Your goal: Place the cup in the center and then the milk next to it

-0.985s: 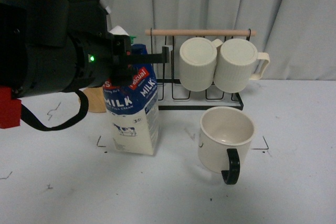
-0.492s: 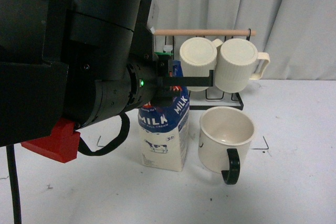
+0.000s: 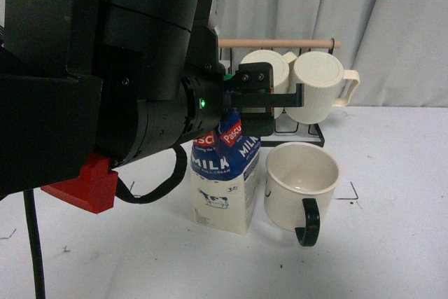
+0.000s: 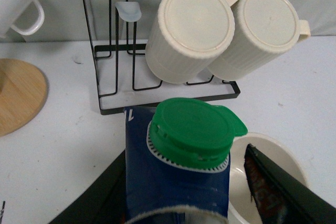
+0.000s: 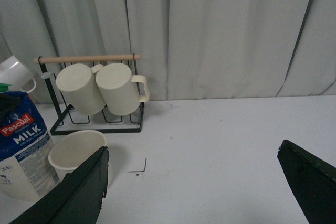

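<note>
White bench (image 3: 392, 257), grey curtain behind, wire mug rack (image 3: 308, 131) at back. Cup (image 3: 301, 185) stands inside the corner marks of the center (image 3: 353, 194), handle toward the camera. Milk carton (image 3: 225, 173) stands upright just beside the cup, left pincer (image 4: 184, 192) opening around its upper body below the green cap (image 4: 193, 127). Judgement: carton is waxy, squeezable, top-heavy if full; a grip across the flat side panels suits it. Right pincer (image 5: 194, 192) is apart, empty, well clear.
</note>
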Tool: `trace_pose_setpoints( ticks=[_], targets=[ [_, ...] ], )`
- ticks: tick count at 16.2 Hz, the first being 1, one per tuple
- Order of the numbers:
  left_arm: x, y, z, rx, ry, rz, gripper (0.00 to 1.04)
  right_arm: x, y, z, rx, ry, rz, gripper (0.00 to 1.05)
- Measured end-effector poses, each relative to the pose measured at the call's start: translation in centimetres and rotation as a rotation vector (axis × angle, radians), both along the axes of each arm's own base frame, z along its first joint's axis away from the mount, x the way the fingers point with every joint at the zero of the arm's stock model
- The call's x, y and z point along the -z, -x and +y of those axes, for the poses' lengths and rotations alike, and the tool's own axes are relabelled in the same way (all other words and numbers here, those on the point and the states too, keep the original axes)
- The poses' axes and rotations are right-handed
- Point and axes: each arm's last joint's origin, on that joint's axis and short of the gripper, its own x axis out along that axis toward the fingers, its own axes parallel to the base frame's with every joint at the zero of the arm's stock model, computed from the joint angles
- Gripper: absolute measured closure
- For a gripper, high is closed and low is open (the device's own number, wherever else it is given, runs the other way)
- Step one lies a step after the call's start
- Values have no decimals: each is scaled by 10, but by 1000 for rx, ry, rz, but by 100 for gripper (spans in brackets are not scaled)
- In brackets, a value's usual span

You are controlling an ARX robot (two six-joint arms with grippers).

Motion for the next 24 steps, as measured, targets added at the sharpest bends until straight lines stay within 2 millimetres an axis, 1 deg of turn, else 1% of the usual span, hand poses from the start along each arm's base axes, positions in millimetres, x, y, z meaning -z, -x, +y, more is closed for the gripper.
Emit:
trace_pose_setpoints(
  ticks=[1, 2, 3, 4, 5, 8, 10, 11, 12, 13, 14, 15, 17, 19, 20, 21, 23, 24],
  targets=[
    [-4, 0, 3, -2, 12, 1, 30, 0, 0, 0, 0, 0, 0, 6],
    [-11, 0, 6, -2, 35, -1, 21, 0, 0, 0, 0, 0, 0, 6],
    [-23, 1, 13, -12, 68, -18, 10, 0, 0, 0, 0, 0, 0, 6],
    [-38, 3, 22, -32, 108, -37, 6, 0, 0, 0, 0, 0, 0, 6],
    [-47, 5, 31, -51, 141, -50, 8, 0, 0, 0, 0, 0, 0, 6],
    [-67, 20, 63, -94, 208, -101, 7, 0, 0, 0, 0, 0, 0, 6],
    [-81, 34, 83, -115, 245, -148, 7, 0, 0, 0, 0, 0, 0, 6],
    [-91, 44, 98, -139, 254, -174, 7, 0, 0, 0, 0, 0, 0, 6],
    [-98, 57, 113, -200, 226, -287, 12, 0, 0, 0, 0, 0, 0, 6],
    [-101, 71, 128, -279, 154, -376, 21, 0, 0, 0, 0, 0, 0, 6],
    [-96, 85, 141, -316, 60, -426, 32, 0, 0, 0, 0, 0, 0, 6],
    [-85, 95, 149, -325, -13, -430, 43, 0, 0, 0, 0, 0, 0, 6],
    [-56, 112, 158, -283, -94, -383, 68, 0, 0, 0, 0, 0, 0, 6],
    [-50, 125, 165, -286, -106, -401, 86, 0, 0, 0, 0, 0, 0, 6],
    [-48, 131, 168, -287, -105, -415, 97, 0, 0, 0, 0, 0, 0, 6],
    [-44, 136, 171, -290, -105, -417, 103, 0, 0, 0, 0, 0, 0, 6],
    [-32, 148, 176, -285, -111, -398, 103, 0, 0, 0, 0, 0, 0, 6],
    [-29, 154, 178, -279, -108, -404, 103, 0, 0, 0, 0, 0, 0, 6]
  ],
)
